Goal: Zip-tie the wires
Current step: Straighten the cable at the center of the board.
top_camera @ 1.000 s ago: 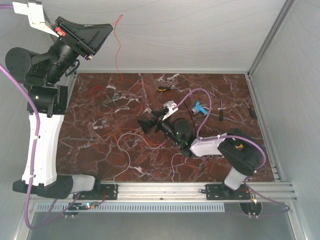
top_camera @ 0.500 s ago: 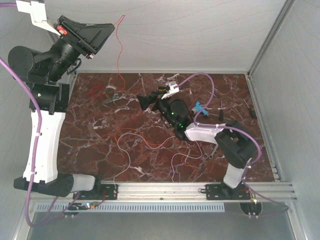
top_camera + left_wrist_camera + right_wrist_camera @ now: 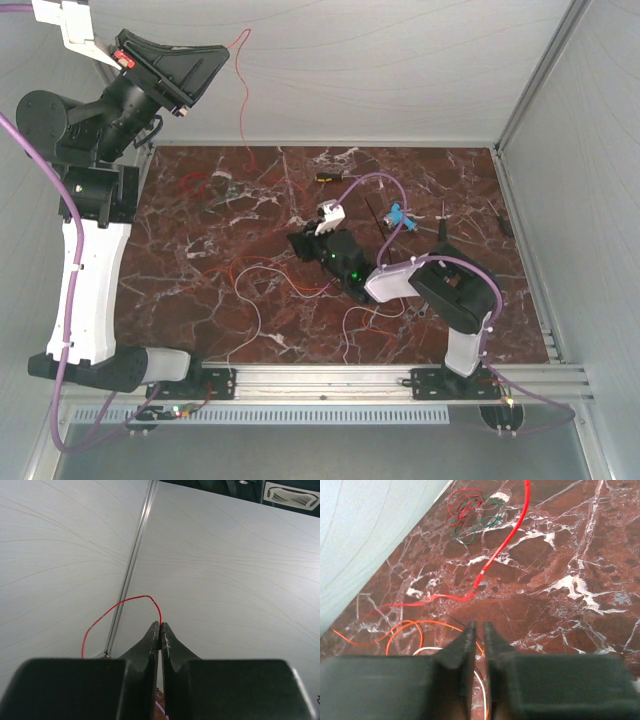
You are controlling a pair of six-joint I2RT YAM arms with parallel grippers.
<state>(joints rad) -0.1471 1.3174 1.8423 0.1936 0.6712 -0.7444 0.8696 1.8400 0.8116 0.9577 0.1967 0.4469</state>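
The left claw [image 3: 160, 639] is pressed shut on a red wire [image 3: 120, 605], its two fingers meeting at the tips with the strand pinched between them. From the pinch the wire rises, arcs over to the left and drops out of the wrist view. From above, this claw [image 3: 222, 54] is held high over the far left corner of the bench [image 3: 200, 310], in front of the pale back wall. The red wire [image 3: 241, 95] hangs from it down to the far edge of the bench.

The right claw [image 3: 477, 629] sits low over the middle of the bench. Its fingers are drawn almost together, leaving only a narrow slit, and nothing is clearly gripped between them. Just beyond its tips a red strand [image 3: 502, 550] runs diagonally across the marble, bending near the claw and trailing off to the left. An orange wire [image 3: 402, 627] loops just to the left of the tips. A white wire [image 3: 481, 682] shows through the slit below the fingers. Farther out, near the wall, lies a small tangle of red and green strands [image 3: 472, 515].

From above, the right claw [image 3: 296, 242] points left, with the orange wire [image 3: 265, 268] curling just nearer the arm bases and the white wire [image 3: 256, 318] looping towards the near edge.
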